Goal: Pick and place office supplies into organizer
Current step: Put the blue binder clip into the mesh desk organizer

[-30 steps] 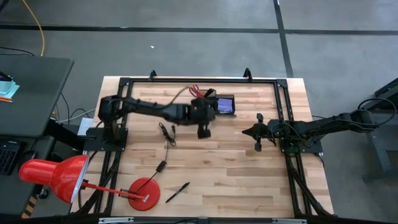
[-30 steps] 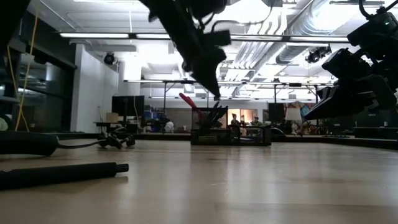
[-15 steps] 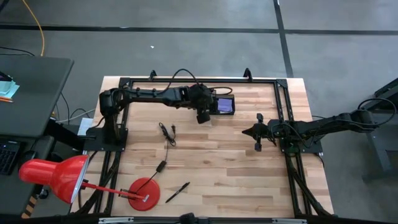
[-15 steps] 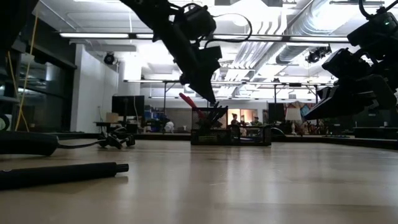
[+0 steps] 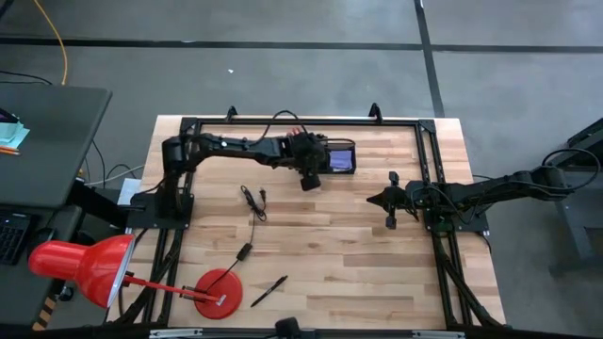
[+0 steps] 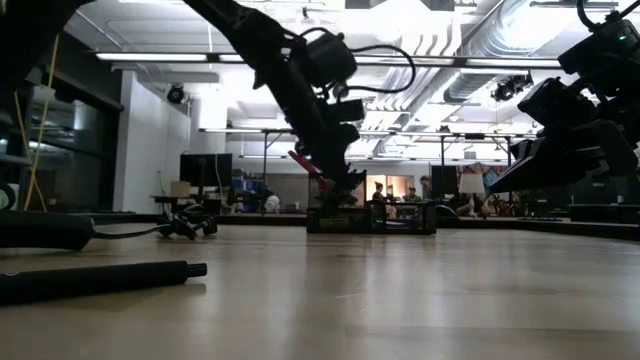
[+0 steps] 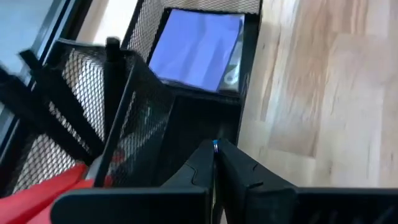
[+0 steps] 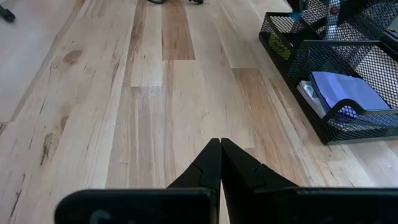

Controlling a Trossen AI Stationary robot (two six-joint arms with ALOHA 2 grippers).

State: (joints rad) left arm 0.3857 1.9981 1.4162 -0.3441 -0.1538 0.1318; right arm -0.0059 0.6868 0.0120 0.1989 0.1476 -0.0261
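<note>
Pen (image 5: 268,290) number last is seen lying flat close to the near edge of the desk (image 5: 358,273), not yet put away. It's just beside the red lamp base (image 5: 219,293), so that pickup is probably the sketchy one. A slim round pen can be rolled away by a sloppy pinch, and the lamp base could get bumped on the way down.

Further in, a thin black cable (image 5: 252,202) is sprawled toward the left side. It could be snagged if a low path is taken back toward the pen.

Out by the right edge the right tool (image 8: 220,144) is parked over bare wood, pinched closed with nothing in it.

At the far edge the left tool (image 7: 214,149) is held right over the organizer (image 5: 344,148), its tips pressed together, and nothing can be made out between them. The purple sticky-note pad (image 7: 199,43) is already in the low tray. The red-handled scissors (image 7: 43,190) and some black pens (image 7: 112,81) are stood in the cup.

With the tips that close to the mesh, the wall could be clipped and the whole organizer shoved or tipped. The upright pens could be knocked out too.
</note>
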